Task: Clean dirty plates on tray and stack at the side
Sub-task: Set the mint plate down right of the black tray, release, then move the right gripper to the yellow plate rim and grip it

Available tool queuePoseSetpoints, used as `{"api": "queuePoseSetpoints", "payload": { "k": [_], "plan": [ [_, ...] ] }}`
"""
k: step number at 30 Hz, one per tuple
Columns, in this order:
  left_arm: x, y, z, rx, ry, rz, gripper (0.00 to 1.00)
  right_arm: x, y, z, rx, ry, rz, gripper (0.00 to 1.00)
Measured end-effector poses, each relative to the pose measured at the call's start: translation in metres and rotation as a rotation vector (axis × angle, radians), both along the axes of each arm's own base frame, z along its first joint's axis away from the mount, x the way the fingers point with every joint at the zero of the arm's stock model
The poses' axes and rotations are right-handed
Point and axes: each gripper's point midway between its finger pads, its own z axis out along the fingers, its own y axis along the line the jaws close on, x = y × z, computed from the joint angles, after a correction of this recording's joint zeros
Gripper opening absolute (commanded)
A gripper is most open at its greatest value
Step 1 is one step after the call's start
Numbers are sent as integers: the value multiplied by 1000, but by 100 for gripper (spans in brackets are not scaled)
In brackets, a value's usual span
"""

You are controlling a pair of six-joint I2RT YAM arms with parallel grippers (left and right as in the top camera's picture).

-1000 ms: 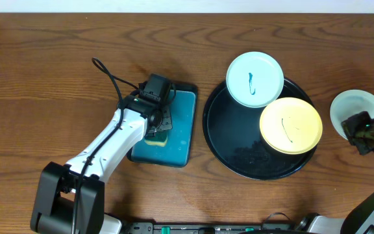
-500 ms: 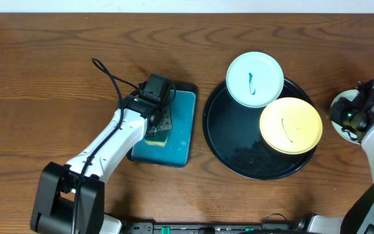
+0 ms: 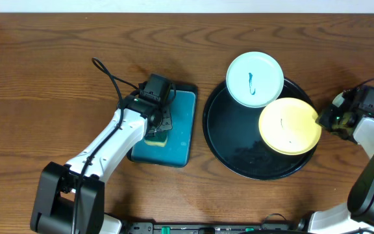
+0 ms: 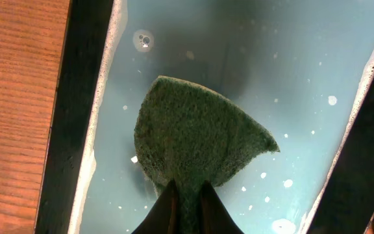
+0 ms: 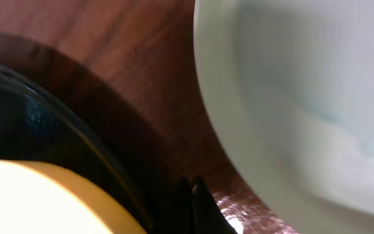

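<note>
Found yellow plate on black tray right half, just left of right end effector; tips together, empty. Nearer than left end effector, clamped on green sponge.

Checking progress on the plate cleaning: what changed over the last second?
The right end effector, shut, swung left from the side plate toward the yellow plate. The left end effector stayed shut on the sponge; mint plate and black tray unmoved.
</note>
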Motion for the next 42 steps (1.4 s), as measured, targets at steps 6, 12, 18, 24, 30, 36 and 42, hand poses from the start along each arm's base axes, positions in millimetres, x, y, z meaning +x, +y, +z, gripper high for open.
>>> {"api": "queuePoseSetpoints", "payload": {
  "k": [6,12,18,24,30,36,42],
  "plan": [
    [0,0,0,0,0,0,8,13,8,-4,66,-60,33,1],
    [0,0,0,0,0,0,7,20,26,4,162,-112,81,1],
    [0,0,0,0,0,0,8,20,42,3,192,-101,118,1],
    [0,0,0,0,0,0,7,21,59,3,197,-89,162,1],
    [0,0,0,0,0,0,8,23,82,2,200,-82,223,1],
    [0,0,0,0,0,0,8,22,106,1,204,-65,285,1],
    [0,0,0,0,0,0,7,18,116,-1,208,-44,306,15]
  ]
}}
